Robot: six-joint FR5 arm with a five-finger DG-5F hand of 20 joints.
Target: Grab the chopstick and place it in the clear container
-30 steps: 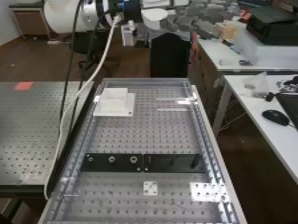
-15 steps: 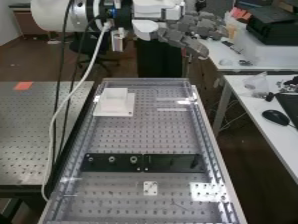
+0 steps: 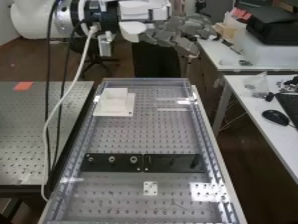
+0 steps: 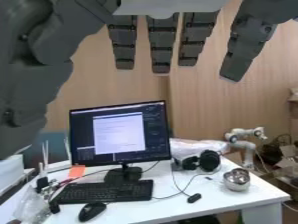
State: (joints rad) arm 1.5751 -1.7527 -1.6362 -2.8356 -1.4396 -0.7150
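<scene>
Long, straight-edged clear container (image 3: 148, 81) with bright glints

We see white on the arm (image 3: 33, 21), dark grey on the hand (image 3: 174, 36), black on the mouse (image 4: 92, 211), dotted grey across the bench (image 3: 143, 135).

A white desk (image 4: 216, 199) stands near a wood-toned wall (image 4: 213, 102)

The fingers (image 3: 176, 32) have shifted left since the earliest picture and now sit lower in the high view. The arm (image 3: 33, 20) has moved left too, and the white cable (image 3: 67, 90) and black cables (image 3: 48, 65) hang farther left.
</scene>
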